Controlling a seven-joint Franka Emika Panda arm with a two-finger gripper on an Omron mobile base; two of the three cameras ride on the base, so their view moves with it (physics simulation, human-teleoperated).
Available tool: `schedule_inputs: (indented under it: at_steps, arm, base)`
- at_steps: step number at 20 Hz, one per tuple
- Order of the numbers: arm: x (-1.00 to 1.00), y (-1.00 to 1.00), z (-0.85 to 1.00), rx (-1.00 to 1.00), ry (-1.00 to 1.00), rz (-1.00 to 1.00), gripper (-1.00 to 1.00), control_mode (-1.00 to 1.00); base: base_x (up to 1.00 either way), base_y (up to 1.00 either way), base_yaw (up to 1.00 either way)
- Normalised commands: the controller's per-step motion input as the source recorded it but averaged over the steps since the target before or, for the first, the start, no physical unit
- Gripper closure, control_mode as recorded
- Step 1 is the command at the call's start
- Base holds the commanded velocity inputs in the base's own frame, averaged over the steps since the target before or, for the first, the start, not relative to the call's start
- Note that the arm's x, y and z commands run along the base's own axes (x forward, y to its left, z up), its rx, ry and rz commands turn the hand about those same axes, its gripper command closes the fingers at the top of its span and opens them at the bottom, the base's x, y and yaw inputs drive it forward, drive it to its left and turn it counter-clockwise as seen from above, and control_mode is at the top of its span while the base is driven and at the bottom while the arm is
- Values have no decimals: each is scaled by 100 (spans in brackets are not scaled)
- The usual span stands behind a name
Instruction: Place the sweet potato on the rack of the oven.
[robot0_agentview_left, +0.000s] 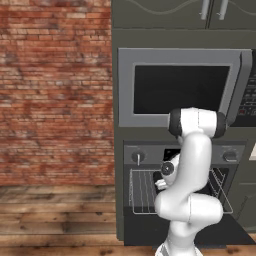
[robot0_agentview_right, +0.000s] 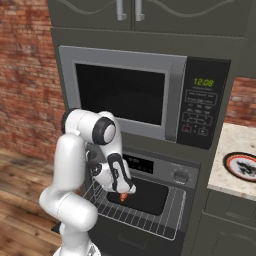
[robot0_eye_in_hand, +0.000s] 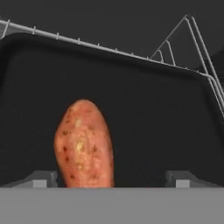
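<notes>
Oven: the oven (robot0_agentview_right: 160, 200) is built into the dark cabinet, under the microwave (robot0_agentview_right: 125, 95). Its door is down and the rack (robot0_agentview_right: 165, 220) is pulled out in front of the opening.
On the rack: a flat black tray (robot0_eye_in_hand: 153, 122) lies on the wires. In the hand view it has a raised rim with round corners, and the rack wires (robot0_eye_in_hand: 192, 48) rise behind it.
Sweet potato: the sweet potato (robot0_eye_in_hand: 84, 144) is over the black tray, between the two fingertips. In the right base view it is a small orange spot (robot0_agentview_right: 123, 198) under the hand, above the near left part of the tray. I cannot tell if it touches the tray.
End effector: the end effector (robot0_eye_in_hand: 109, 179) has its fingers spread wide, one on each side of the sweet potato, and I see no contact with it.
Left base view: the white arm (robot0_agentview_left: 192, 165) covers the middle of the rack (robot0_agentview_left: 142, 192); a knob (robot0_agentview_left: 138, 157) is visible on the oven's panel.
Right base view: a worktop (robot0_agentview_right: 235, 167) at the right carries a round plate (robot0_agentview_right: 242, 166).
Free room: the tray is bare to the right of and behind the sweet potato. The rack edge is near on the left.
</notes>
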Motion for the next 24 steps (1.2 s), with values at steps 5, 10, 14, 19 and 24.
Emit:
schedule_inputs:
  at_steps: [5,10,14,19,24]
  arm:
    - [-44,14,59,-1,-4,0,-100,-100]
    - [-49,29,42,-7,-2,0,-100,-100]
    - [-33,18,67,-4,0,0,-100,-100]
    - [-32,7,95,0,4,0,-100,-100]
    - [-42,2,96,0,13,0,-100,-100]
  base:
    - [0,0,0]
    - [0,0,0]
    - [0,0,0]
    - [0,0,0]
    - [0,0,0]
